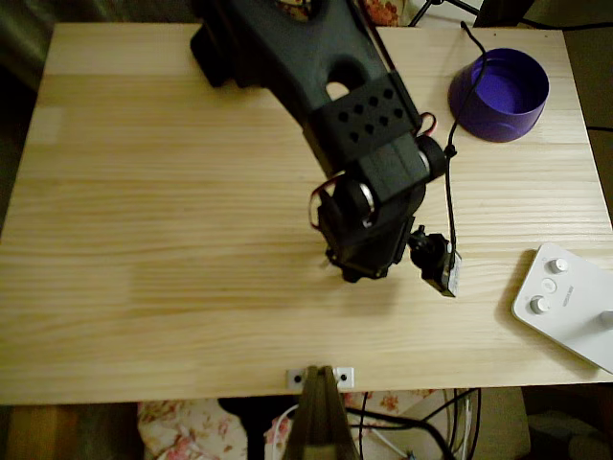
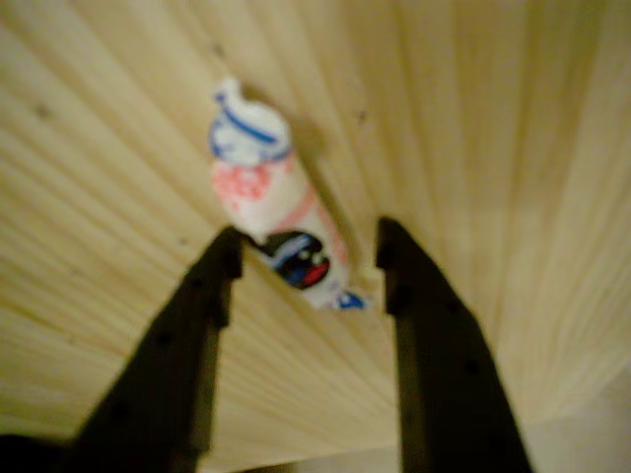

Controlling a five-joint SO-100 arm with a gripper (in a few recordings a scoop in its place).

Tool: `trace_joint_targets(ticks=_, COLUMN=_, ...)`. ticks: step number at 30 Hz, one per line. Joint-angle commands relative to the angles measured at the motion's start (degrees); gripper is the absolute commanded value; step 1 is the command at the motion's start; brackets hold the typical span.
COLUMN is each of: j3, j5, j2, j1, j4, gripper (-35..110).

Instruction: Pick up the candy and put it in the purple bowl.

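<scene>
Right now the gripper (image 2: 308,254) is hovering with jaws apart over the candy (image 2: 274,212) — which is lying toward eleven o'clock. Closing risks pinching only its twisted tail — it may be slipping free before reaching the purple bowl (image 1: 499,94).

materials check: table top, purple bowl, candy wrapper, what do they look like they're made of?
Table: pale wood, matte, with visible grain lines and joined strips.
Purple bowl: likely plastic, with a smooth uniform colour and a soft sheen.
Candy: printed wrapper, probably thin plastic film or waxed paper, with a twisted end and slight gloss; blur leaves it open. It lies on the table ahead of the open tool.
</scene>
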Motion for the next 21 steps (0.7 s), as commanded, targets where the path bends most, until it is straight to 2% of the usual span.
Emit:
trace_joint_targets(ticks=1, j3=-1.4, j5=-0.5, j2=0.9, j1=1.0, j4=-0.4, gripper=17)
trace_joint_targets(ticks=21, j3=-1.6, j5=4.4, j2=2.2, j1=-0.4, j4=2.0, gripper=12)
